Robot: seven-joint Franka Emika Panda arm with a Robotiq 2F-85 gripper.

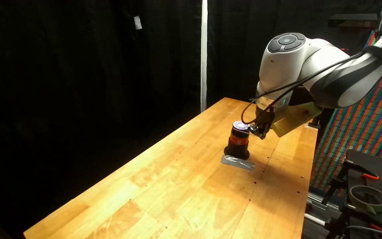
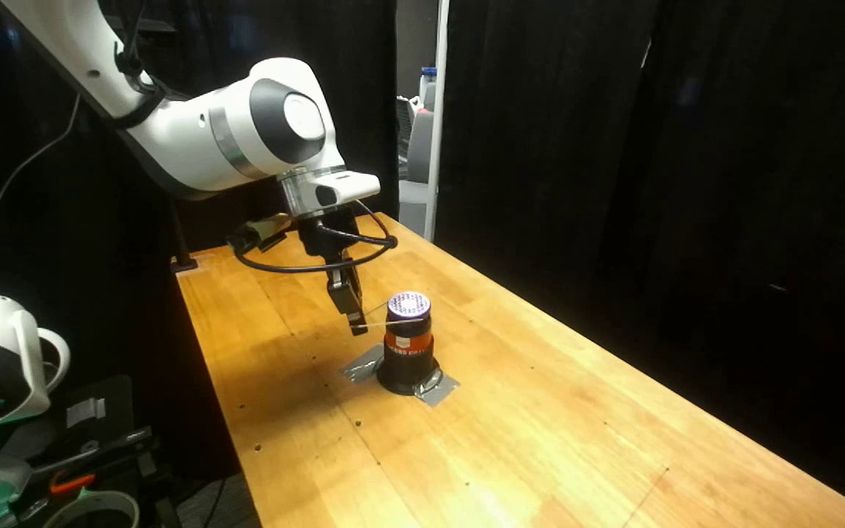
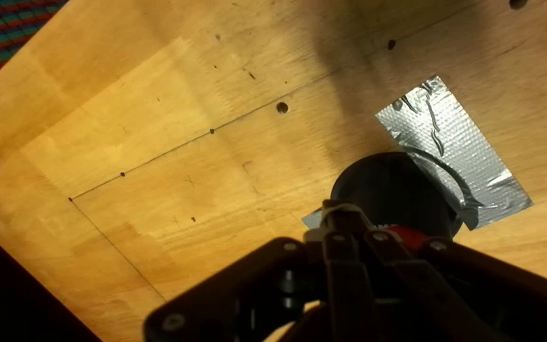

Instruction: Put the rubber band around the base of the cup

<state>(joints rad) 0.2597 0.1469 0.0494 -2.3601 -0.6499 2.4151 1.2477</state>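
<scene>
Cup (image 2: 409, 343), interior hidden, is ringed near top by rubber band (image 2: 381, 323) pinched in closed gripper (image 2: 358, 326).

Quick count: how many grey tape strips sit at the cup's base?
2. In an exterior view, one strip lies left of the cup, another strip at its front right. Tape hidden beneath the cup would not show.
</scene>
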